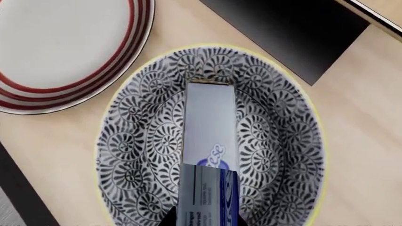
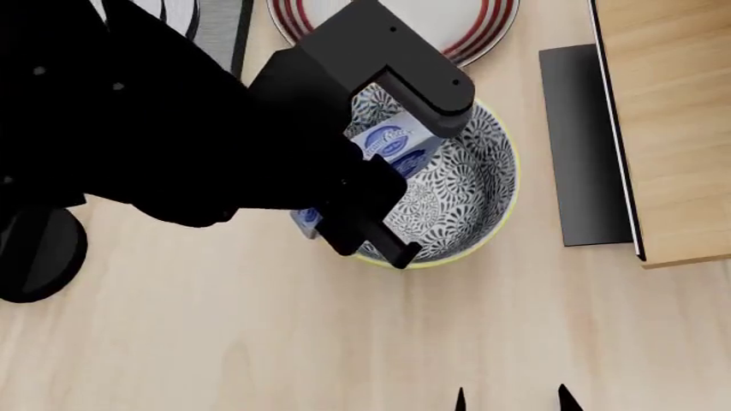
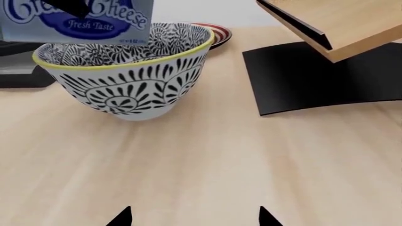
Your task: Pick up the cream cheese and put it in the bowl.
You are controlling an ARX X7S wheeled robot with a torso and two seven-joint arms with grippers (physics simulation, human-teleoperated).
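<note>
Silver-grey cream cheese (image 1: 210, 136) is clamped in your left gripper (image 1: 204, 214) and hangs over the bowl (image 1: 276, 141). Left wrist view: the box's long axis runs straight out from the gripper across the bowl's middle, its far end stopping short of the opposite rim. The box sits inside the rim circle on both long sides.

Right wrist view: the box (image 3: 78, 19) is above the yellow rim (image 3: 125, 60), not yet down in the well. It reads as level, though only its labelled face shows, so tilt is hard to call.

Head view: the bowl (image 2: 485, 184) sits at about 1 o'clock from frame centre and the left arm covers its 9 o'clock half. The box (image 2: 391, 144) shows between the arm links.

Clearances: the red-striped plate (image 2: 474, 34) sits at 12 o'clock of the bowl, near but apart. The black mat (image 2: 583, 145) and wooden board (image 2: 674, 111) are at 3 o'clock, clear of the rim.

Right gripper (image 3: 195, 217) is low at 6 o'clock, jaws spread, empty, well clear of the bowl. Leave it there.

My read: the carry is done and only the release is left. Straight down is open. The box is narrower than the well, so it should drop in; the risk is one end catching the rim, so lower it a bit before you let go.
</note>
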